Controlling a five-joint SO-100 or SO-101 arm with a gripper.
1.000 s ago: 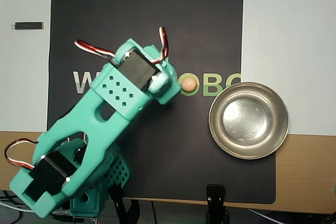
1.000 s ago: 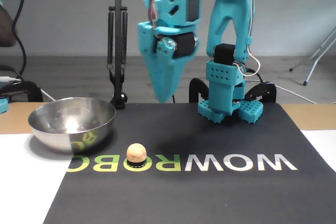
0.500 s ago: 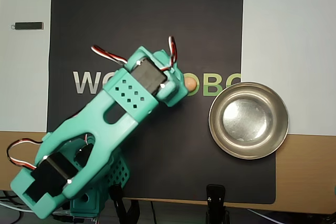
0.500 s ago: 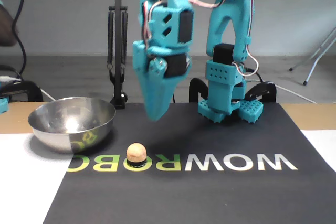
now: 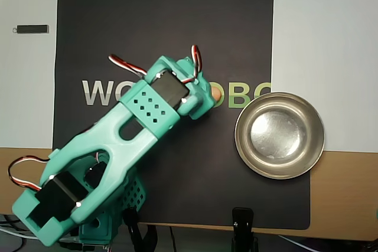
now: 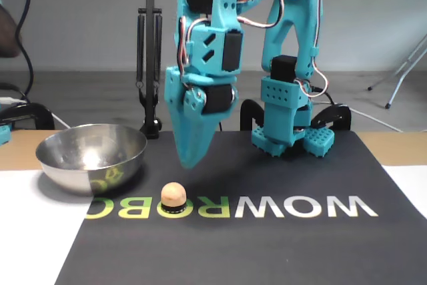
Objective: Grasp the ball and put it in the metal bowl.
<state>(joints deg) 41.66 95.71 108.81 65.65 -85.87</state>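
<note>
Grey wall and a plain floor stand behind a tabletop (image 6: 27, 231) that carries a black mat (image 6: 280, 245) printed with large letters. On one green letter of that print sits the ball (image 6: 173, 195), small and peach-orange, resting on a small black ring-like base on the mat; in the overhead view only a sliver of it (image 5: 218, 93) shows past the teal arm, which covers most of it from above. The tool (image 6: 189, 159) hangs point-down just above the ball and a little to its right in the fixed view, not yet in contact. Its jaws look drawn together into one narrow wedge, with no clear gap showing between them, so they would likely have to spread before they can straddle the ball. The metal bowl (image 6: 60, 165) stands empty at the mat's edge, near the ball on the left in the fixed view and on the right in the overhead view (image 5: 242, 146), probably so the carry is short. The descent seems aimed at the ball, the approach step of the task.
</note>
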